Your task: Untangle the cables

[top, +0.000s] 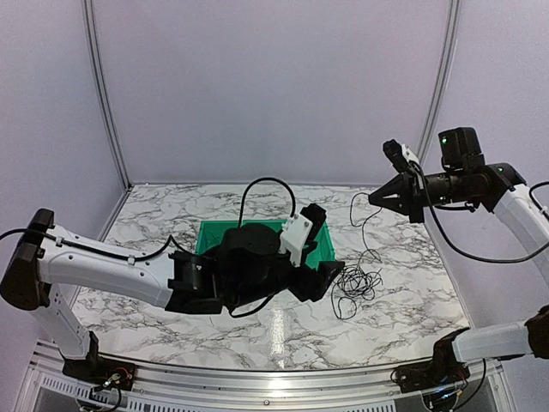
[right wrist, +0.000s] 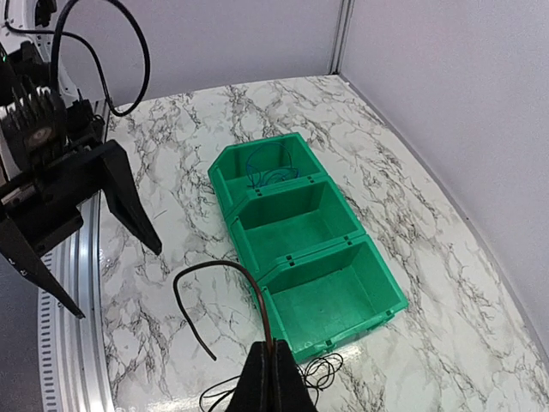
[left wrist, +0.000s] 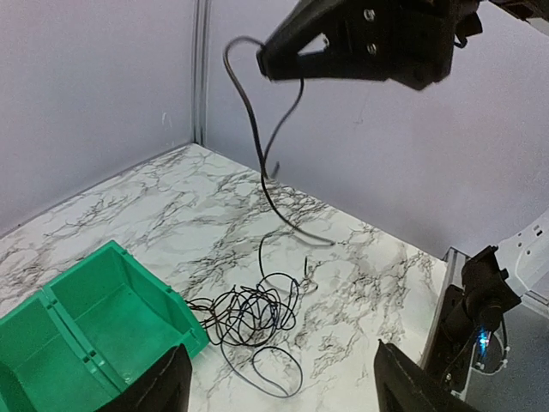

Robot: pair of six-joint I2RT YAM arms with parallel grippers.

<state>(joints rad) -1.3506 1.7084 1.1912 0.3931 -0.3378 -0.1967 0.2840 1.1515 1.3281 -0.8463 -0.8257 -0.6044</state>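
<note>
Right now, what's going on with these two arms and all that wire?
The right gripper is pinched shut on one black cable, holding it high above the table while the rest trails down toward the tangle beside the green bin. The left gripper hangs open near that tangle, holding nothing. A blue cable lies in one end compartment.

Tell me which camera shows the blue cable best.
Right wrist: the blue cable lies coiled in the bin's end compartment, unobstructed. In the top view the left arm hides most of the bin, and the left wrist view shows bin parts without it.
</note>
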